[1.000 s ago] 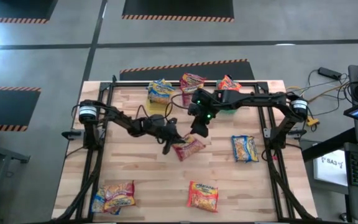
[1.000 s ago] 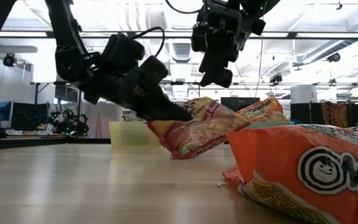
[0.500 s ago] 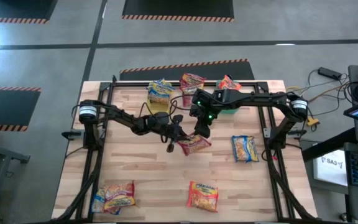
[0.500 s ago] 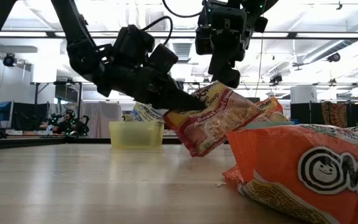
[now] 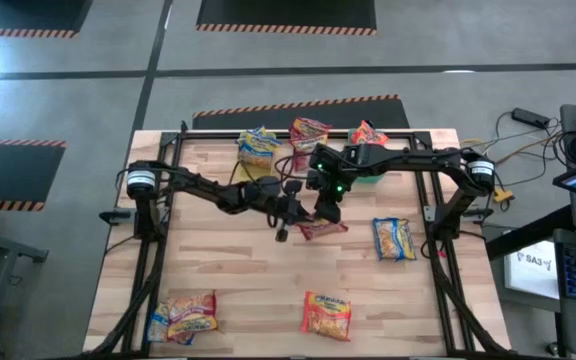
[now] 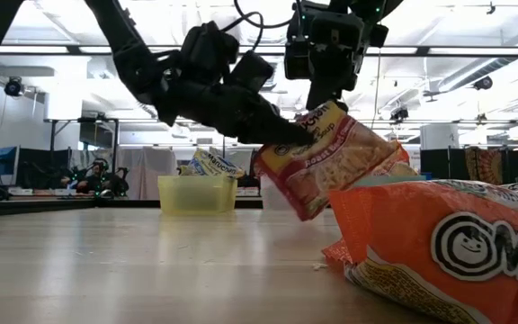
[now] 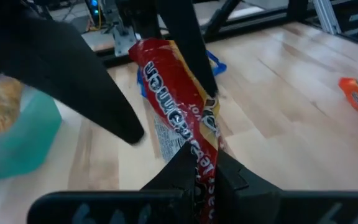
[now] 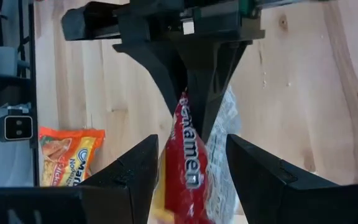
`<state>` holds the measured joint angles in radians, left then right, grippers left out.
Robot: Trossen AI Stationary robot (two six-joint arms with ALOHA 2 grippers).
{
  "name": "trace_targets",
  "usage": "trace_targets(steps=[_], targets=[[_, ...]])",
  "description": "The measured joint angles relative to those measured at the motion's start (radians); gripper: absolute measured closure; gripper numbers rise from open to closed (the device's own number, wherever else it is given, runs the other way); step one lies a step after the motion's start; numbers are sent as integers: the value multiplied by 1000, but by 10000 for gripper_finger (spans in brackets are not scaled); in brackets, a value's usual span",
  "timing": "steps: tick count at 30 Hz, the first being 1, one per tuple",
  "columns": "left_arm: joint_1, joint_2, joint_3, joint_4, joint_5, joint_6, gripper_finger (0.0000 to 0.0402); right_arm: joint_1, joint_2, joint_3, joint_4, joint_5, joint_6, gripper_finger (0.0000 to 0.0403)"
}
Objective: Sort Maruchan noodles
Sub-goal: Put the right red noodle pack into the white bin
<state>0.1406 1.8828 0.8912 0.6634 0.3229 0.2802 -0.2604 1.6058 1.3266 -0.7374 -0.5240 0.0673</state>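
**Mid-air handover, most packets yet to be sorted**

Starting at the near edge in the high view: I've got a small heap of packets at the lower left of the frame, overlapping one another, and a lone orange packet at lower centre, the same one filling the lower right of the low view. Neither is in a bin. A little further up, right of centre, a blue-and-yellow packet lies flat on the wooden table, also waiting.

Middle of the table, here's the action. My left gripper is pressed together on one edge of the red packet and holds it clear of the wood; in the low view it hangs tilted, one corner down. The left arm reaches in from the left of the frame, stretched low and long. My right gripper comes from the right, pointing down over the same packet, its fingers spread with the red packet's upper edge standing between them. I can't tell if they touch it yet. Looks to me like a hand-across is being set up.

Farthest away, along the top edge: packets sit at the yellow bin, another red one at top centre, an orange one to its right. So I'd judge a few are sorted, and at least five remain.
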Motion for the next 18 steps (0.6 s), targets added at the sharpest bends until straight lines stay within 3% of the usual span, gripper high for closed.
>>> trace_targets(steps=[5, 10, 18], targets=[[0, 0, 14, 0, -3, 4, 400, 0, 0, 0, -32, 0, 0, 225], [0, 0, 14, 16, -100, 26, 400, 0, 0, -1, -53, 1, -19, 225], [-2, -1, 14, 55, -94, 25, 400, 0, 0, -3, -72, 42, -34, 225]])
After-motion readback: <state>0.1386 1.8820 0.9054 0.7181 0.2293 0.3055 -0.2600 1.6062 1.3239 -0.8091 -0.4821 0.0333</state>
